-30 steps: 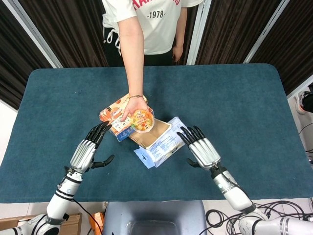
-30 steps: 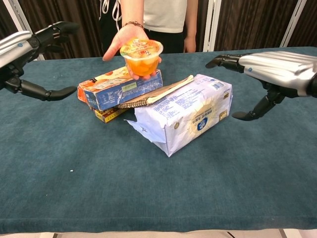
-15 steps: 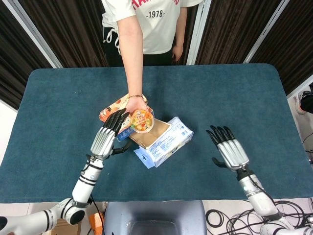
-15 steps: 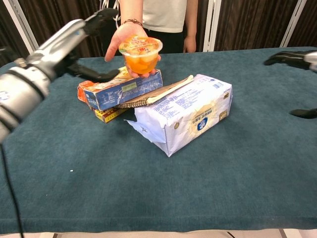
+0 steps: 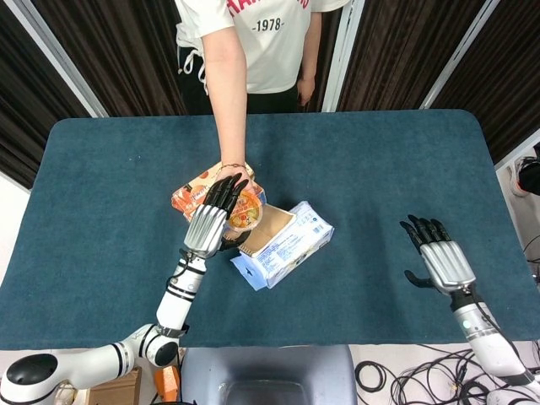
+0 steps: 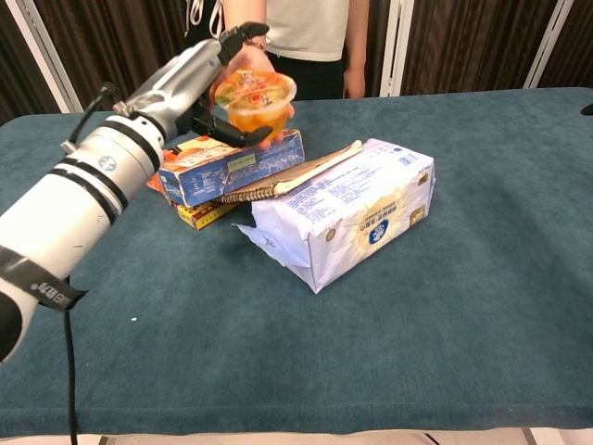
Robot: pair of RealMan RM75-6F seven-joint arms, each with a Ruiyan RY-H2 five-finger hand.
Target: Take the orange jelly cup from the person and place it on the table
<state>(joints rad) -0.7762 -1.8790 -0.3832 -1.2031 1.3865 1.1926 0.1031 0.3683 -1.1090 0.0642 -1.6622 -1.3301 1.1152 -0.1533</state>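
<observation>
A person's bare hand (image 6: pixel 243 67) holds out the small clear plastic jelly cup with orange fruit inside (image 6: pixel 253 100). The cup is up in the air above the boxes near the middle of the dark blue-green cloth counter (image 5: pixel 405 169). It is not on the counter yet.

The left robot hand (image 5: pixel 207 224) reaches up to the cup. In the chest view its dark thumb lies under the cup and its fingers (image 6: pixel 236 35) stretch up beside it, so the fingers are apart around the cup. The head view looks down from above, and there the robot hand covers part of the cup's lid. Neither view shows a firm grip.

The right robot hand (image 5: pixel 442 261) hovers flat near the right edge of the counter with its fingers spread and nothing in them. The chest view shows only a tiny dark bit of it.

Under the cup lie an orange and blue cardboard box (image 6: pixel 232 165), a brown spiral notebook (image 6: pixel 287 181) and a white paper packet with blue print (image 6: pixel 347 209).
</observation>
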